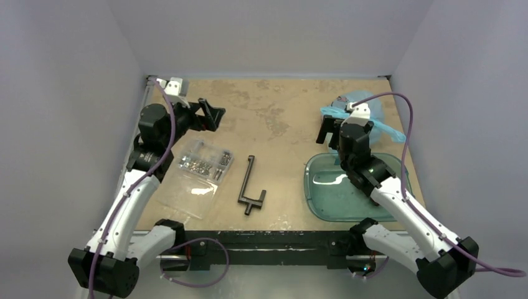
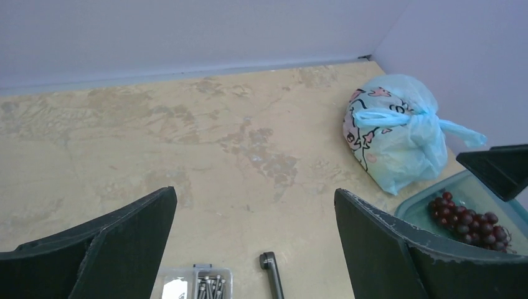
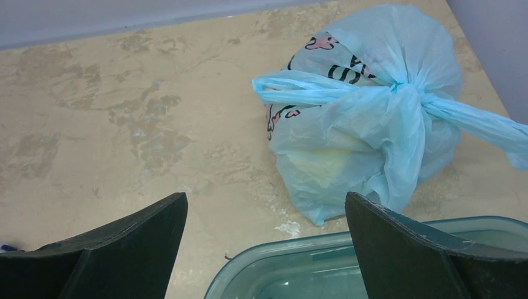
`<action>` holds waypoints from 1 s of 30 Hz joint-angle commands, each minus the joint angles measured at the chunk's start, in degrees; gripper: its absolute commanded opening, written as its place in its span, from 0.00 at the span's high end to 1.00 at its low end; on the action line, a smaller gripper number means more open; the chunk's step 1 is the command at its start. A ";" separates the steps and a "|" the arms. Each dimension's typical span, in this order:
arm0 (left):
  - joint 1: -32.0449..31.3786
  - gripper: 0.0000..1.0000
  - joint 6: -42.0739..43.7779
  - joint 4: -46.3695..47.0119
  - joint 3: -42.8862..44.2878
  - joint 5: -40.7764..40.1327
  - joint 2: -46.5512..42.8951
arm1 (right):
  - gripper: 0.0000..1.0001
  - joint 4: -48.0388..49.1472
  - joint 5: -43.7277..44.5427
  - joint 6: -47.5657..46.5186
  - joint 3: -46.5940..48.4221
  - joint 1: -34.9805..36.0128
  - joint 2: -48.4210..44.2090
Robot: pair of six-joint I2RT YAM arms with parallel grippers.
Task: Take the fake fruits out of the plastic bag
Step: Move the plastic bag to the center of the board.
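Two grippers stood wide open and held nothing. Our left gripper (image 1: 210,114) hung over the far left part of the table (image 1: 274,112). In its wrist view its dark fingers (image 2: 118,243) were spread far apart, with mostly bare tabletop between them. Our right gripper (image 1: 330,134) hovered at the far right, above the far rim of a teal tray (image 1: 324,199). Its jaws were equally wide and closed on nothing.

We saw the plastic bag (image 3: 367,118) lying on the table near the far right corner, just beyond the tray and ahead of the right gripper. It was light blue and crinkled, with a pink-and-dark print on one side. Its handles were knotted together across the top, and one loose tail trailed off to the right. A pale yellow shape (image 3: 317,165) showed faintly through the film, but we could not tell what it was. We could not tell whether the bag touched the tray's rim.

One dark red grape bunch (image 2: 467,221) lay inside the tray, apart from the bag; only the left wrist view showed it.

Near the left arm, a clear box of screws (image 1: 202,165) lay flat on the table. A black tool (image 1: 249,187) lay just to its right, well apart from the tray.
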 commanded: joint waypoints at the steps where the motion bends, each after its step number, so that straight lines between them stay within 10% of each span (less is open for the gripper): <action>1: -5.21 0.00 4.75 0.97 0.88 -5.16 -1.31 | 0.01 0.33 2.67 0.71 2.50 0.05 1.03; 13: -0.07 0.00 -8.16 -5.15 4.91 -1.96 3.19 | 0.01 0.65 2.90 6.34 3.47 -1.87 7.60; 30: 2.94 0.03 -11.29 1.29 4.66 19.48 11.05 | 0.01 5.70 -14.82 7.38 7.10 -25.63 18.27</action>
